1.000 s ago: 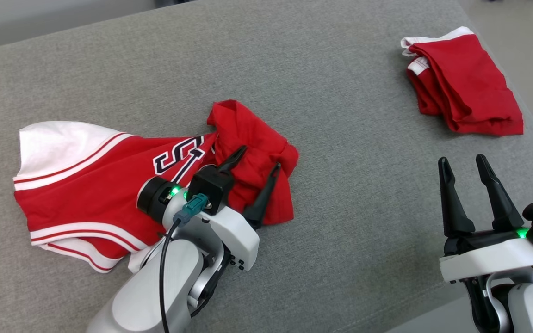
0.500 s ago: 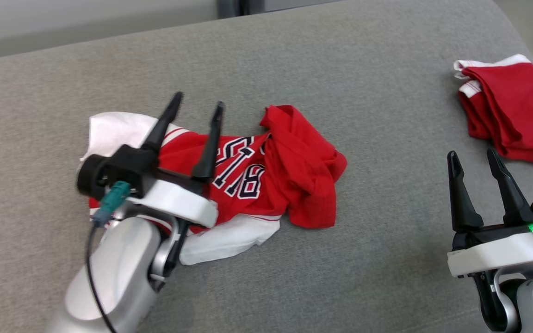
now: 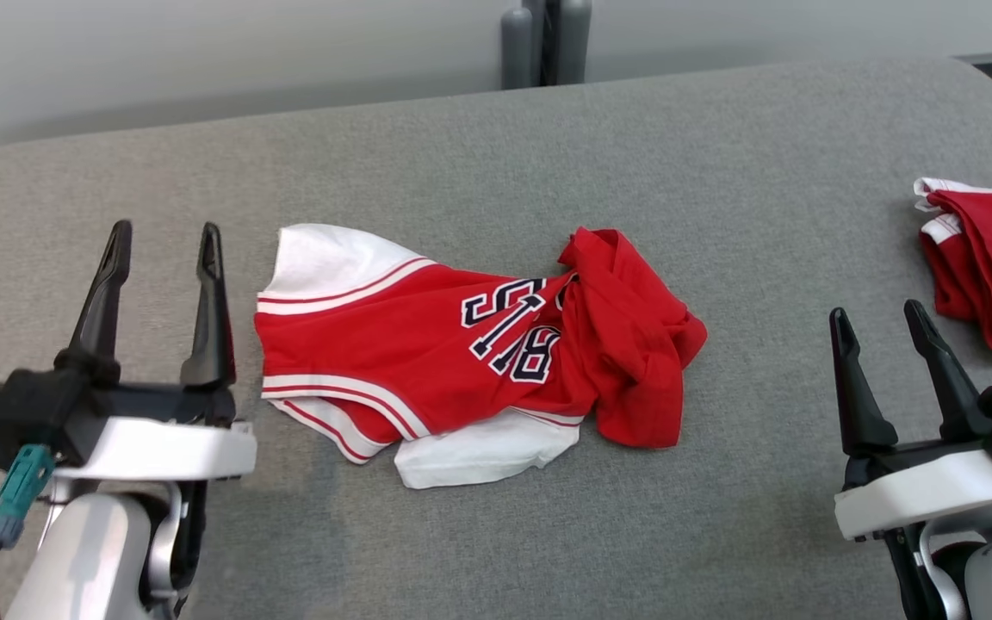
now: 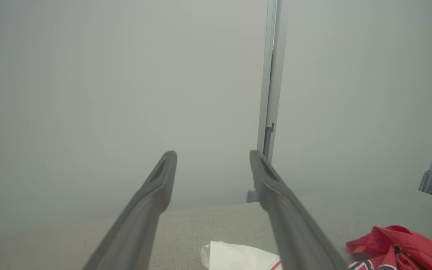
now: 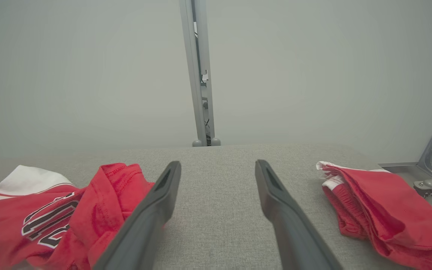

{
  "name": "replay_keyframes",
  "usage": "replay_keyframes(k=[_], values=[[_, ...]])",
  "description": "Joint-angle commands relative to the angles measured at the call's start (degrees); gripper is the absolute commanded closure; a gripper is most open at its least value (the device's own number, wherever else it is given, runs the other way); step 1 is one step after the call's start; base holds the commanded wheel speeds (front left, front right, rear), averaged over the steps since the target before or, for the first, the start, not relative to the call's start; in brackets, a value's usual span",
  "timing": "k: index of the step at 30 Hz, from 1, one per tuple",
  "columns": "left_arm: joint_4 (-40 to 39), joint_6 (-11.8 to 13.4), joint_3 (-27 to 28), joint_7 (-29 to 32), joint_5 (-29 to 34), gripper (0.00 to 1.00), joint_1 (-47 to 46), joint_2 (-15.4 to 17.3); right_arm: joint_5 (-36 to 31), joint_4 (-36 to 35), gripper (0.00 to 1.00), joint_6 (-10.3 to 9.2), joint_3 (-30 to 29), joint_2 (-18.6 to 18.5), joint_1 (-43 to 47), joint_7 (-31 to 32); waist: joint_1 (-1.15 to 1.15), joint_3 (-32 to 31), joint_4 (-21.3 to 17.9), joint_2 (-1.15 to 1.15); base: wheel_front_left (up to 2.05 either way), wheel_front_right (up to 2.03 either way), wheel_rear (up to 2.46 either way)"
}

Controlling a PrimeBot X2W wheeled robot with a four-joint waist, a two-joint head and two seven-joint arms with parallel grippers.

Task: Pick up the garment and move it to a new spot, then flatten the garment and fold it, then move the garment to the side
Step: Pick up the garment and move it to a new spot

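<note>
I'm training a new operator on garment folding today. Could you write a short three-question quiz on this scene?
1. True or false: the left gripper holds the red and white jersey.
2. Where does the folded red garment lie on the grey surface? A) to the robot's left of the jersey B) to the robot's right of the jersey C) on top of the jersey
3. Fill in the blank: the right gripper has its jaws ____.

Key
1. False: it stands open beside the jersey, apart from it.
2. B
3. open
</note>
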Motion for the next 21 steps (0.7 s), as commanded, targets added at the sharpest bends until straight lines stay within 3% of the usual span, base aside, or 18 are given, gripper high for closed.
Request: replay_keyframes(k=[1, 10, 21], values=[[-1.44, -0.36, 1.57, -0.17, 0.79, 0.0, 2.09, 0.2, -0.59, -0.25, 0.0, -0.02, -0.07, -0.19, 1.04, 0.47, 0.0, -1.38, 1.13, 0.0, 0.0, 0.0, 0.0], [-5.13, -0.31, 3.3, -0.11, 2.58, 0.0, 13.59, 0.98, -1.16, -0.33, 0.0, -0.02, 0.2, -0.2, 3.81, 1.71, 0.0, -6.46, 2.8, 0.0, 0.0, 0.0, 0.0], [-6.99, 1.31, 1.23, 4.22, 2.19, 0.0, 19.67, 0.82, -1.48, -2.44, 0.0, -0.02, 0.51, -0.2, 7.75, 3.73, 0.0, -11.25, 3.43, 0.0, 0.0, 0.0, 0.0]])
